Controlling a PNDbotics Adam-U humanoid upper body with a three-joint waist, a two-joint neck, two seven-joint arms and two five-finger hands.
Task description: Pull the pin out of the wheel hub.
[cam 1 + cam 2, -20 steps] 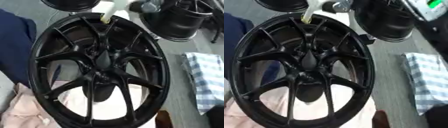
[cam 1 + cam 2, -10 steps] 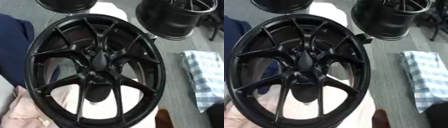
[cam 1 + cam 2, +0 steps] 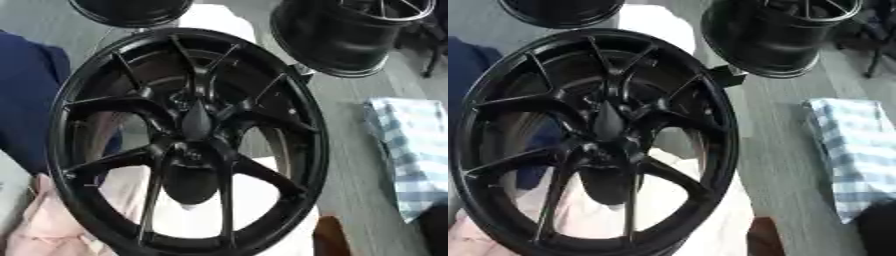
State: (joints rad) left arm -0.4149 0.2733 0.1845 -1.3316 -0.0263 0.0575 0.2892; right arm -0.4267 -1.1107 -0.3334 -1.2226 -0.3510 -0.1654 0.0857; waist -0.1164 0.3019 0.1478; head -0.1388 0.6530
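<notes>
A large black wheel hub (image 3: 188,137) with thin paired spokes fills the middle of both views, tilted toward me. A dark elongated boss (image 3: 195,120) sits at its centre, with a rounded dark opening (image 3: 188,182) below it. No pin stands out among the dark parts round the centre. Neither of my hands shows in either view.
A second black wheel (image 3: 350,35) stands at the back right and a third (image 3: 131,10) at the back left. There is a blue garment (image 3: 31,100) on the left, pink cloth (image 3: 48,232) under the hub and a checked cloth (image 3: 411,150) on the right. A dark shape (image 3: 433,232) sits in the lower right corner.
The whole picture has shifted a little, so the camera has moved. A pale, yellow-tipped thing at the hub's far rim a second ago no longer shows; the hub itself has turned a little clockwise.
</notes>
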